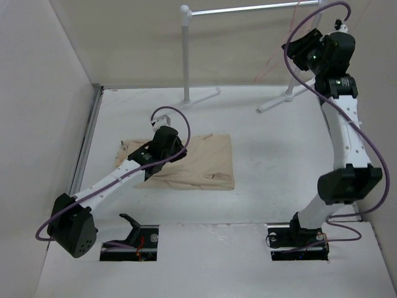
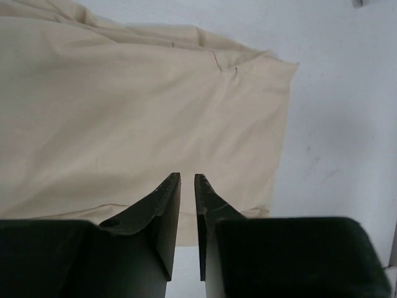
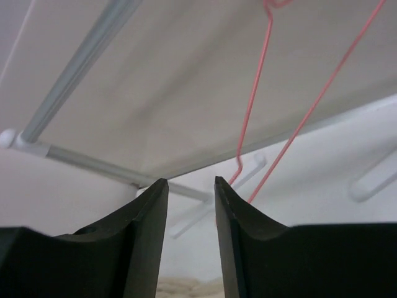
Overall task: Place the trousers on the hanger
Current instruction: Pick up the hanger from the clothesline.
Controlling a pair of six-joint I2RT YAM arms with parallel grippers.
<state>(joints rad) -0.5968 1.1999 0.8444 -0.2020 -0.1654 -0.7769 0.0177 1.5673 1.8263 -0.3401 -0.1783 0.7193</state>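
The beige trousers [image 1: 198,162] lie flat on the white table left of centre. In the left wrist view they [image 2: 136,118] fill the area under my fingers. My left gripper [image 1: 162,121] hangs over their left part; its jaws [image 2: 187,176] stand almost together, leaving a thin slit with no cloth in it. The thin pink hanger [image 1: 273,62] hangs from the white rail at the back right. My right gripper [image 1: 296,47] is raised beside it. Its jaws [image 3: 191,181] are open and empty, and the hanger's wires [image 3: 254,105] pass just beyond the right finger.
The white rail stand [image 1: 185,56] has its crossbar [image 1: 248,9] along the back and its feet [image 1: 276,102] on the table. A wall runs down the left side [image 1: 56,124]. Both arm bases sit at the near edge.
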